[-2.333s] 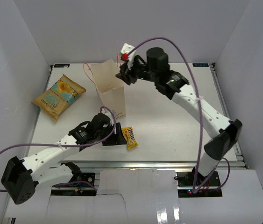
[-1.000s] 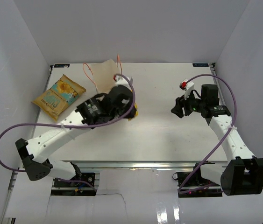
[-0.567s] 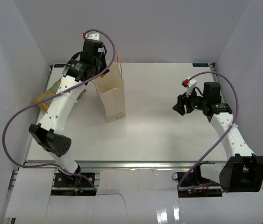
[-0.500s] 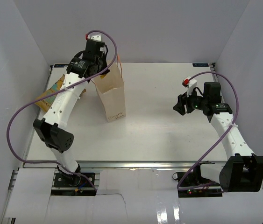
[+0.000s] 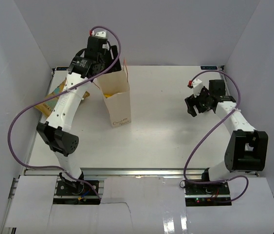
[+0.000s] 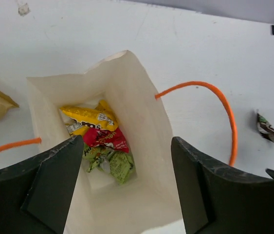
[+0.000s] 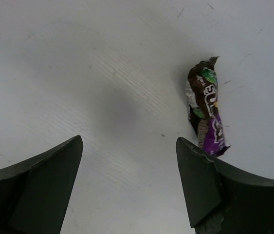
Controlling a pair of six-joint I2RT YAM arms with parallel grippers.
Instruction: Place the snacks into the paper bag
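Orange-yellow foil showed at the left edge of the counter (image 5: 166, 131), where one chip bag (image 5: 45, 101) lay flat, half hidden beneath your left arm (image 5: 63, 105). You had that arm folded sharply at its elbow above the near-left corner. From there it was stretched up and away toward the far-left corner, its wrist tipped over so the camera looked down at a slant. Your left gripper (image 5: 106, 62) hung directly above the mouth of the paper bag (image 5: 118, 100), its two fingers spread wide on either side of the opening and holding nothing.

The bag stood upright in the far-left part of the counter, its orange cord handles (image 6: 215, 100) flopped outward. At its bottom you could see the yellow candy pack (image 6: 90, 117), a red packet (image 6: 106, 139) just against it, and the green wrappers (image 6: 113, 162) below those.

Toward the right edge, your right arm (image 5: 234, 122) rose from the near-right corner, bent at the elbow and reached back over the far half of the counter. Your right gripper (image 7: 127, 180) pointed down with its jaws wide apart and empty. A purple-and-brown packet (image 7: 206, 114) lay on the bare counter under it, nearer the right-hand finger and touching neither.
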